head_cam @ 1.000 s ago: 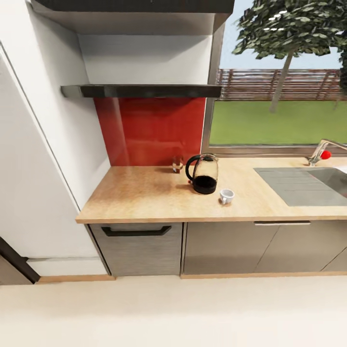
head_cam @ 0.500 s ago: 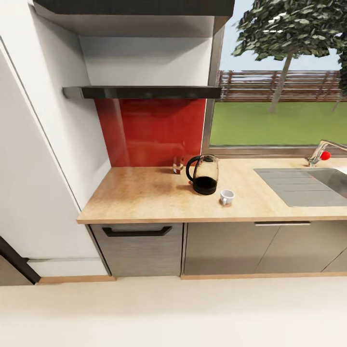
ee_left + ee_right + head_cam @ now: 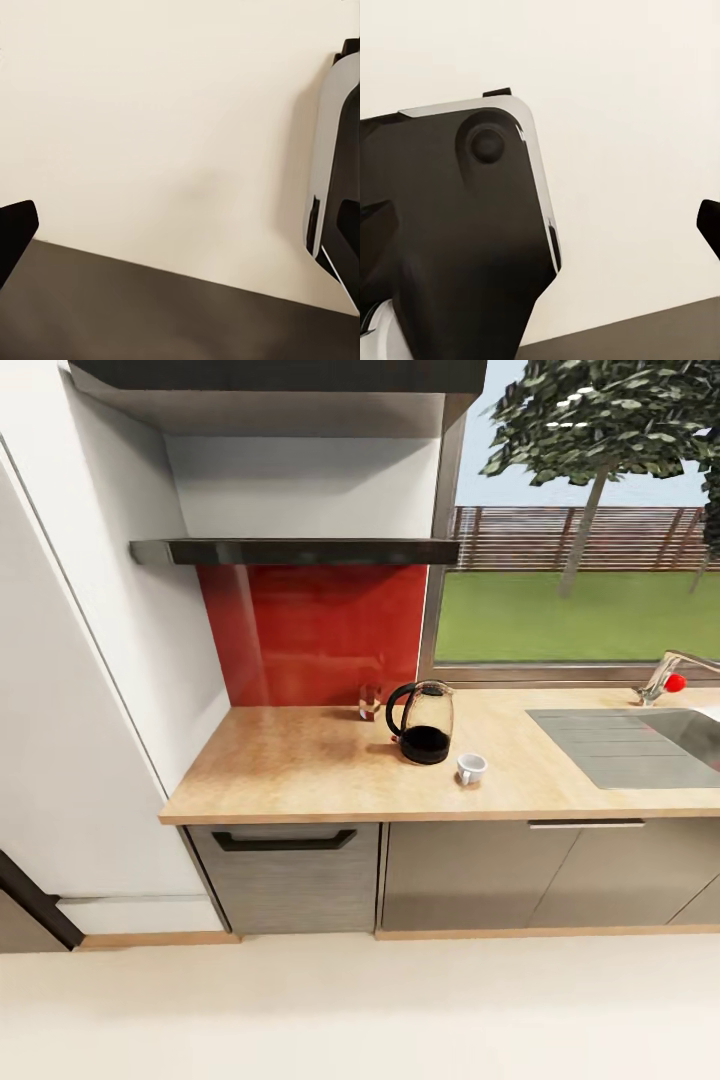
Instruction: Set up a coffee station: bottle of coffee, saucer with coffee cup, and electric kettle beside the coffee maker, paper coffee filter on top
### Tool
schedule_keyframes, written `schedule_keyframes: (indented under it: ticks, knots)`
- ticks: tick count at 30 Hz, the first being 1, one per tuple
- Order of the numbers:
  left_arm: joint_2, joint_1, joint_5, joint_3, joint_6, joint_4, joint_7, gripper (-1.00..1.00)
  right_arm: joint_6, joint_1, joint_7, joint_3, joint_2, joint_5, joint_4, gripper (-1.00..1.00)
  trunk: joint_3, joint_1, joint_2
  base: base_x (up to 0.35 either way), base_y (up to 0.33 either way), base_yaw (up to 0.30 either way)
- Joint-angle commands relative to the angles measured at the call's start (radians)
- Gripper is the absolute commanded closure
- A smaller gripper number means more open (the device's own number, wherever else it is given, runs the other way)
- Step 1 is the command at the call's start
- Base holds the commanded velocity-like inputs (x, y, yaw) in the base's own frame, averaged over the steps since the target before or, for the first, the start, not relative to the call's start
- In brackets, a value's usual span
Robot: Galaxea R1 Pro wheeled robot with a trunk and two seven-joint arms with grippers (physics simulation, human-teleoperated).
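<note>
Glass electric kettle (image 3: pixel 424 722) mid-countertop (image 3: pixel 300 770), coffee cup (image 3: pixel 470 767) beside

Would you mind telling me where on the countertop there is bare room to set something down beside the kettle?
The widest bare patch of the kitchen countertop runs from the white wall at its left end to the electric kettle. A narrower strip lies between the coffee cup and the sink. It is crowded around the kettle, with a small glass behind it and the cup just in front.
</note>
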State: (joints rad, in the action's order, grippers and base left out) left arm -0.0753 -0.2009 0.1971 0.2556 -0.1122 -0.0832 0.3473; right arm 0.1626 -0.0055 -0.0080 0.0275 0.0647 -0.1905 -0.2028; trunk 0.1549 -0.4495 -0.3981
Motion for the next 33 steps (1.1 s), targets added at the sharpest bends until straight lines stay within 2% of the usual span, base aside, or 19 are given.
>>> schedule_keyframes:
  ticks: [1,7,19,22,24,26,31,33]
  knots:
    - [-0.001,0.0,0.009,0.009,-0.005,-0.003,0.004,-1.0,0.003,-0.001,0.0,0.003,0.0,-0.004,0.0,-1.0,0.002,-0.001,-0.002,0.0,0.0,0.0]
    - [-0.001,0.0,0.01,0.008,-0.003,-0.003,0.004,-1.0,0.003,-0.001,-0.001,0.004,0.0,-0.003,0.002,-1.0,0.0,-0.001,-0.002,0.023,0.068,-0.032]
    - [-0.003,0.0,0.009,0.007,-0.002,-0.002,0.005,-1.0,0.004,-0.001,0.0,0.003,0.0,-0.004,-0.008,-1.0,-0.012,-0.001,-0.002,0.113,0.267,-0.085]
    - [-0.003,0.0,0.005,0.009,0.0,-0.002,0.008,-1.0,0.004,-0.001,0.002,0.001,-0.002,-0.003,-0.071,-1.0,-0.013,-0.001,-0.002,0.163,0.279,-0.009]
    - [-0.003,0.0,0.002,0.01,0.001,-0.002,0.008,-1.0,0.005,-0.001,0.002,-0.001,-0.005,-0.003,-0.148,-1.0,-0.013,-0.001,-0.002,0.193,0.227,-0.004]
    - [-0.004,0.0,-0.001,0.011,0.001,-0.001,0.009,-1.0,0.005,-0.001,0.0,-0.002,-0.017,-0.003,-0.209,-1.0,-0.013,-0.001,-0.002,0.165,0.123,-0.002]
    - [-0.016,0.001,-0.003,0.017,-0.001,0.009,0.011,-1.0,0.004,-0.001,-0.009,-0.005,-0.109,0.01,-0.419,-1.0,-0.013,-0.001,-0.002,0.138,0.038,0.0]
    - [-0.024,0.001,-0.002,0.018,0.0,0.01,0.009,-1.0,0.003,-0.001,-0.03,-0.006,-0.133,0.025,-0.484,-1.0,-0.013,-0.001,-0.002,0.125,0.01,0.0]
